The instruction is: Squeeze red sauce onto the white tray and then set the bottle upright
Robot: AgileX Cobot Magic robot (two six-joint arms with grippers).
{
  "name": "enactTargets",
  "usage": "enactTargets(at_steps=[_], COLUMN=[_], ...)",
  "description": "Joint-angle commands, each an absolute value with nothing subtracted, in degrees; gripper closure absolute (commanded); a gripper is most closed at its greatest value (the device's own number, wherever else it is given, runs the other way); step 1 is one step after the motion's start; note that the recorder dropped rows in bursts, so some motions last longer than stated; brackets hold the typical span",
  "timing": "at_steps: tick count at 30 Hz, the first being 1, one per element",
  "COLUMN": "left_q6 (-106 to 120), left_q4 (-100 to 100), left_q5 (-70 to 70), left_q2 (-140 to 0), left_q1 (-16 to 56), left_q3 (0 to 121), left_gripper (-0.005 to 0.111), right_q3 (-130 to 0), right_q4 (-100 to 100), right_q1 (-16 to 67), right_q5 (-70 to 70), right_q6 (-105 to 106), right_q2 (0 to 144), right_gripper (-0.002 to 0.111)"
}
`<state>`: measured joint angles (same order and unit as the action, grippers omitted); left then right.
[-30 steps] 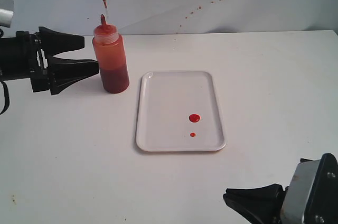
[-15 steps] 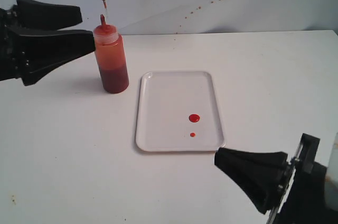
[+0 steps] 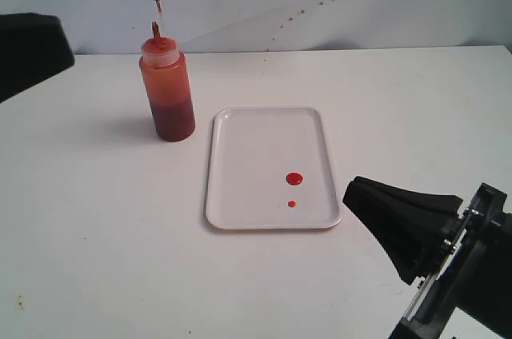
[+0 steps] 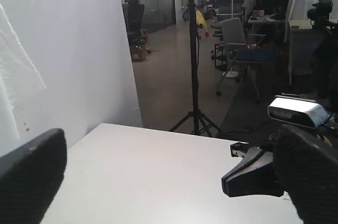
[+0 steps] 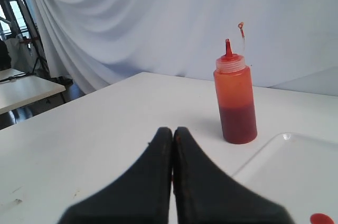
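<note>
The bottle (image 3: 166, 87) stands upright on the white table, left of the white tray (image 3: 256, 147), with its tethered tip sticking up. It also shows in the right wrist view as the bottle (image 5: 235, 97). Two round drops of red sauce (image 3: 294, 178) lie on the tray's near right part. My left gripper (image 3: 64, 5) is open wide at the left edge, well apart from the bottle and holding nothing. In its own view the left gripper (image 4: 169, 147) frames bare table and the room beyond. My right gripper (image 3: 354, 195) is shut and empty by the tray's near right corner. The right gripper (image 5: 173, 130) points toward the bottle.
Small brownish-red specks (image 3: 320, 3) dot the white backdrop behind the table. In the left wrist view the right arm (image 4: 253, 171) with its camera sits on the right. Beyond the table edge stand a tripod (image 4: 193, 76) and office chairs (image 4: 237, 49).
The left gripper has drawn back from the bottle, up and to the left, until only its fingertips show. The right gripper has come up into view toward the tray's near right corner.
</note>
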<state>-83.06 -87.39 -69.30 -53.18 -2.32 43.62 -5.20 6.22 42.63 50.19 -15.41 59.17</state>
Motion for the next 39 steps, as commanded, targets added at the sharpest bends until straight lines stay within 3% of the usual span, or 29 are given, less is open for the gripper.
enactTargets(at_steps=[1,3,7,39], left_q6=[-88.1,-91.7,-98.6,-99.0], left_q4=[-88.3,-89.4,-93.8,-97.9], left_q5=[-68.8,-69.2,-69.3,-70.0], left_q2=[-50.5,-49.4,-48.0,-44.8], left_q1=[-1.9,-1.9,-1.9,-1.9], left_q3=[43.3,43.3,43.3,43.3], left_gripper=[0.028,0.05,0.105,0.107], right_q3=[-5.2,-5.2,-5.2,-5.2], right_q4=[5.4,5.1,5.1,5.1], right_q1=[42.9,42.9,42.9,42.9], right_q5=[51.0,51.0,51.0,51.0], right_q6=[-15.0,-15.0,-15.0,-15.0], right_q2=[58.9,58.9,58.9,58.9], right_gripper=[0.108,0.108,0.108,0.108])
